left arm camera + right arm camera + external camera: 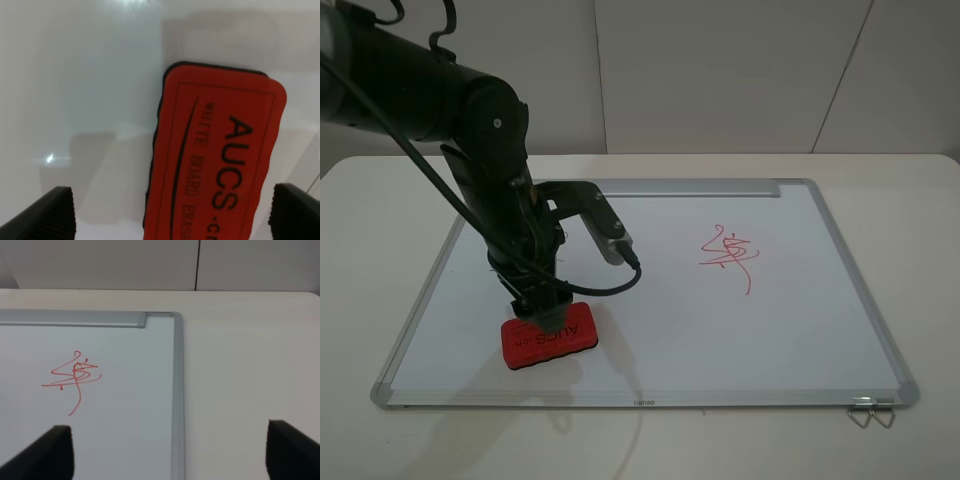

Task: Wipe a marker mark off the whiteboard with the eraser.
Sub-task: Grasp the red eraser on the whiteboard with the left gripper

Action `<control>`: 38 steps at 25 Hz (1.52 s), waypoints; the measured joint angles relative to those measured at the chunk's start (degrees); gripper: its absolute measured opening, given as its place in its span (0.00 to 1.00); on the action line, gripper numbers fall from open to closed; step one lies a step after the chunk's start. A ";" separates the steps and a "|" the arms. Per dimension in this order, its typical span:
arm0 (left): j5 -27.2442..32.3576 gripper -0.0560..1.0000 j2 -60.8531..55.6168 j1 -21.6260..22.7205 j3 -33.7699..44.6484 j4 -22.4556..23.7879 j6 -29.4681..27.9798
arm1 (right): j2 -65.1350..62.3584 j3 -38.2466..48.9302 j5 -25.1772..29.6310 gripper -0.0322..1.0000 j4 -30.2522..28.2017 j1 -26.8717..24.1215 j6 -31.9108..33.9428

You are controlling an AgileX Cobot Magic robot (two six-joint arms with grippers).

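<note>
The red eraser [548, 337] with dark "AUCS" lettering lies flat on the whiteboard [660, 330], near its front left corner. My left gripper [547, 310] hangs right over it, open, with the eraser [215, 155] between the two wide-apart fingertips [50, 210] and no pad pressing on it. The thin marker mark with the long slanted underline shows in no view. My right gripper [167, 445] is open and empty, above the board's right frame; the high view does not show it.
A denser red scribble [728, 255] with a long downward-curving tail sits right of the board's middle, also in the right wrist view as scribble [74, 377]. Silver strip [700, 187] along the far edge. Metal clip [872, 412] at the front right corner. White table [920, 250] around.
</note>
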 joint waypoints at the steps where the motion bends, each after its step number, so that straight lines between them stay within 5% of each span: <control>1: 0.00 0.79 0.00 -0.36 0.00 0.07 0.00 | 0.00 0.00 0.00 0.70 0.00 0.00 0.00; 9: -0.45 0.79 0.76 -6.57 0.31 3.17 1.14 | 0.00 0.00 0.00 0.70 0.00 0.00 0.00; 25: -8.64 0.79 1.37 -3.62 6.54 4.92 -1.55 | 0.00 0.00 0.00 0.70 0.00 0.00 0.00; 38: -10.13 0.79 1.41 -2.47 6.54 2.02 0.60 | 0.00 0.00 0.00 0.70 0.00 0.00 0.00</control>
